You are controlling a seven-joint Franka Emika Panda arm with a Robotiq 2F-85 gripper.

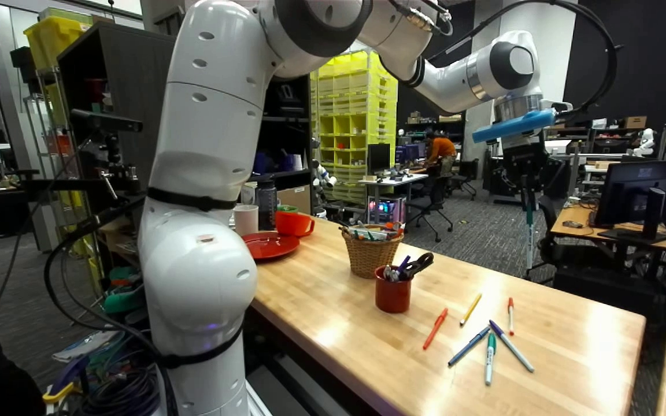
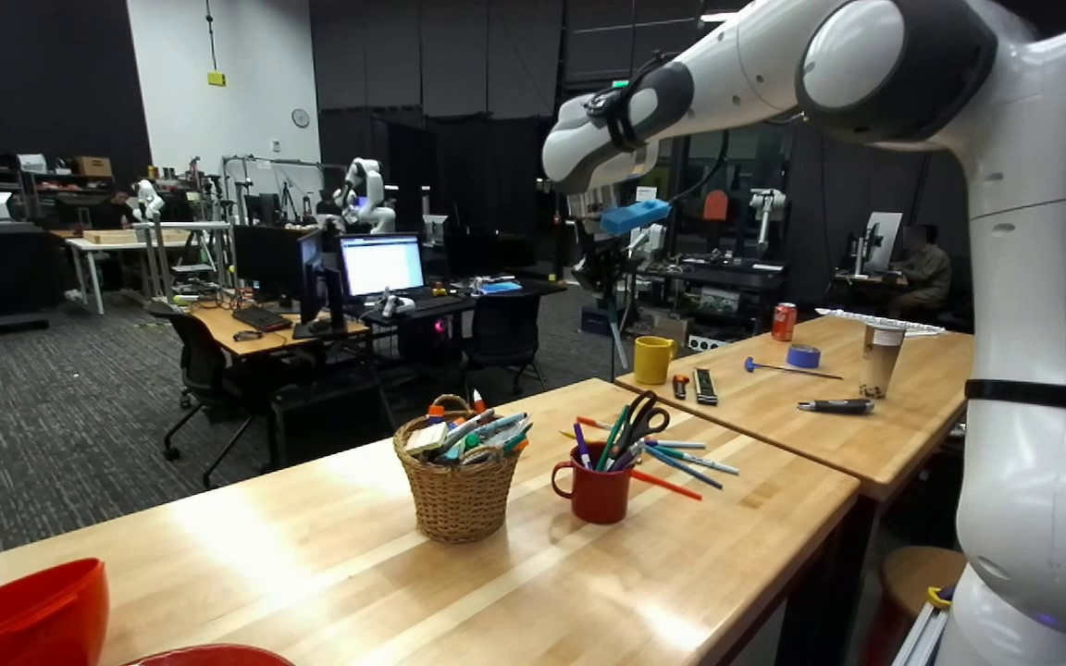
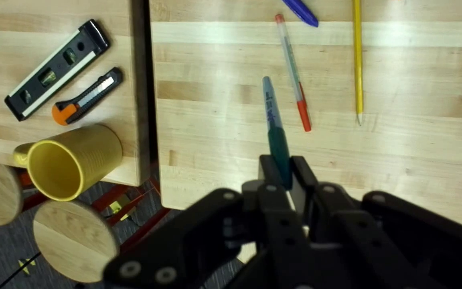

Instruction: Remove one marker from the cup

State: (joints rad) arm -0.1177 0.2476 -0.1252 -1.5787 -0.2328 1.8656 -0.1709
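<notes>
My gripper is shut on the teal marker, which shows in the wrist view (image 3: 272,108) with its cap end between the fingertips (image 3: 282,164). In both exterior views the gripper (image 1: 529,199) (image 2: 611,291) is high above the table, and the marker (image 1: 529,242) (image 2: 619,342) hangs down from it, slightly tilted in one of them. The red cup (image 1: 392,296) (image 2: 600,499) stands upright on the table, well away from the gripper. It holds scissors, a purple pen and other pens. The cup is out of the wrist view.
A wicker basket (image 1: 370,257) (image 2: 461,504) full of markers stands beside the cup. Several loose pens, including a red marker (image 1: 436,328) and a yellow pencil (image 3: 357,60), lie on the table. A neighbouring table holds a yellow mug (image 3: 94,154), a level (image 3: 56,72) and a utility knife (image 3: 88,96).
</notes>
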